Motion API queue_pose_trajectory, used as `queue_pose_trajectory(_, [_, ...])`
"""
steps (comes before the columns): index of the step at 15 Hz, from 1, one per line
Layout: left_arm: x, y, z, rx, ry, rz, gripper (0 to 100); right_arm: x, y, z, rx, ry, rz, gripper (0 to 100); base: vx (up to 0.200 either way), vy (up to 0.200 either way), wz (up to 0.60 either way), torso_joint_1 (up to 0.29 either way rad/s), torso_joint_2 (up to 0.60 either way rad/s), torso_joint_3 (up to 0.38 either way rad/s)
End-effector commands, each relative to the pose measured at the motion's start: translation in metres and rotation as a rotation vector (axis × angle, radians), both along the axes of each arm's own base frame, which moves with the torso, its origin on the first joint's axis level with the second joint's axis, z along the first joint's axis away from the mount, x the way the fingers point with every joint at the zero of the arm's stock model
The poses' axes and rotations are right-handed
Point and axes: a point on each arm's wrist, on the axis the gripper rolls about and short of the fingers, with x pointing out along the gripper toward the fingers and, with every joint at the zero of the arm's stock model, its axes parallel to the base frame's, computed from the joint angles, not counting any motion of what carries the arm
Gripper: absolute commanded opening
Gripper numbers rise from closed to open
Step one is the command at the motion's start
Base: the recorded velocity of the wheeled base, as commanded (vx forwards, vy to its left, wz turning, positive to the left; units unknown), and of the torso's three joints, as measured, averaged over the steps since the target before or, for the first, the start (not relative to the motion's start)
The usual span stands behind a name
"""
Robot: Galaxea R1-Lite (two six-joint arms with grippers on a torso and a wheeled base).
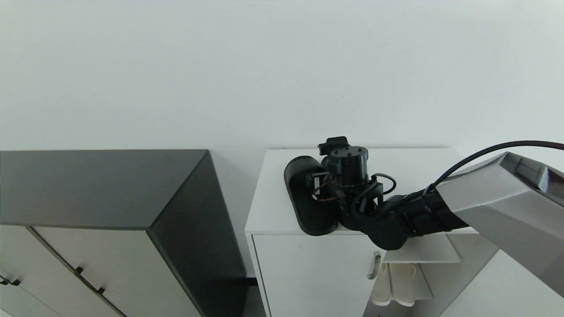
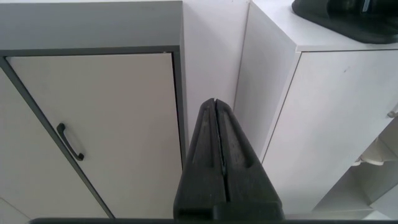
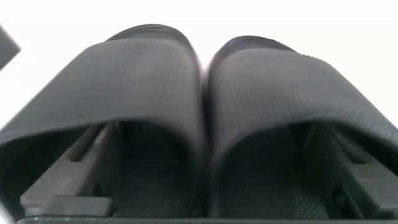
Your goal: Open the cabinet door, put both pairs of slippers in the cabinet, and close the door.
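Dark-grey cabinet [image 1: 105, 189] at 9 o'clock: not involved. My left claw [image 2: 215, 107] is clenched, empty, facing the gap beside the tall white cabinet [image 1: 308, 273]. Black ribbed rubber slippers [image 1: 306, 198] lie on its top. My right claw [image 3: 205, 180] is released, one finger under each strap. White slippers [image 1: 392, 284] sit shelved at 5 o'clock. Step, as judged: gripping the second pair. Next: clench, lift, lower inside.

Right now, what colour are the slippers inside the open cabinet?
White; the slippers show best in the head view.
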Motion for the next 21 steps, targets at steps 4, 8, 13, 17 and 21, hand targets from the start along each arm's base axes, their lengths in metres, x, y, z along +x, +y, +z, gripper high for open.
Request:
queue_pose_trajectory(4, [0.000, 0.000, 0.000, -0.002, 0.000, 0.000, 0, 0.005, -0.001, -0.002, -0.002, 0.003, -0.008, 0, 0.000, 0.000, 0.00, 0.000, 0.00, 0.000])
queue_pose_trajectory(8, [0.000, 0.000, 0.000, -0.002, 0.000, 0.001, 0, -0.009, -0.002, 0.020, 0.023, -0.026, 0.012, 0, 0.000, 0.000, 0.00, 0.000, 0.00, 0.000])
queue_pose_trajectory(13, [0.000, 0.000, 0.000, -0.002, 0.000, 0.001, 0, -0.073, -0.010, 0.042, 0.005, -0.012, 0.100, 0, 0.000, 0.000, 0.00, 0.000, 0.00, 0.000])
queue_pose_trajectory(17, [0.000, 0.000, 0.000, -0.002, 0.000, 0.001, 0, -0.138, -0.046, 0.048, -0.025, 0.029, 0.179, 0, 0.000, 0.000, 0.00, 0.000, 0.00, 0.000])
queue_pose_trajectory(21, [0.000, 0.000, 0.000, -0.002, 0.000, 0.001, 0, -0.166, -0.063, 0.046, -0.033, 0.046, 0.247, 0, 0.000, 0.000, 0.00, 0.000, 0.00, 0.000])
